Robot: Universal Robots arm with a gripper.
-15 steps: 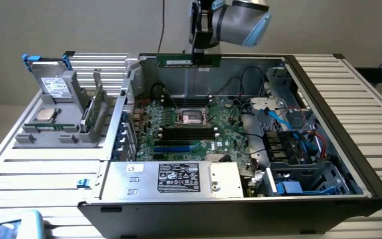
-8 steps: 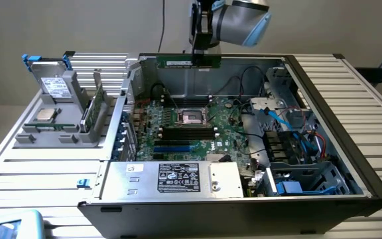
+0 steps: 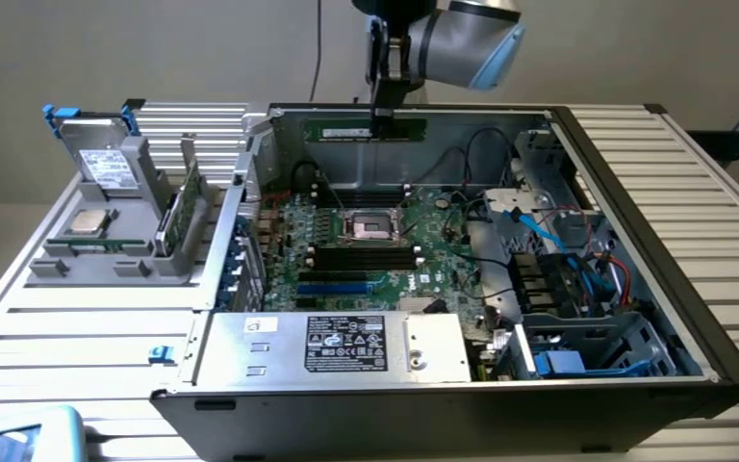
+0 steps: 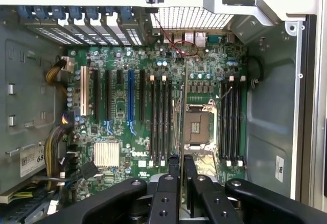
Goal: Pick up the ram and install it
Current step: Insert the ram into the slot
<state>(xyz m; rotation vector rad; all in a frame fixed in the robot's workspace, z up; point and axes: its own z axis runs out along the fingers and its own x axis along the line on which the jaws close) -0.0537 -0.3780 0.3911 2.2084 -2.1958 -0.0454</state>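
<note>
The ram [image 3: 369, 128] is a long, narrow green stick hanging level above the rear of the open computer case [image 3: 677, 289]. My gripper [image 3: 383, 115] is shut on its top edge. From the wrist camera the ram [image 4: 183, 106] appears edge-on as a thin line running out from between the black fingers [image 4: 173, 170] of my gripper [image 4: 182, 163]. It hangs over the motherboard [image 4: 117, 60], near the processor socket [image 4: 198, 127]. Black memory slots lie on either side of the socket, one bank [image 4: 161, 121] and another [image 4: 230, 121].
In the exterior view, a grey stand [image 3: 113, 241] at the left holds a drive [image 3: 103, 164], a silver processor chip [image 3: 88, 222] and an upright green board [image 3: 188, 207]. The power supply [image 3: 331, 346] sits at the case front. Cables and a drive cage [image 3: 562, 279] crowd the case's right side.
</note>
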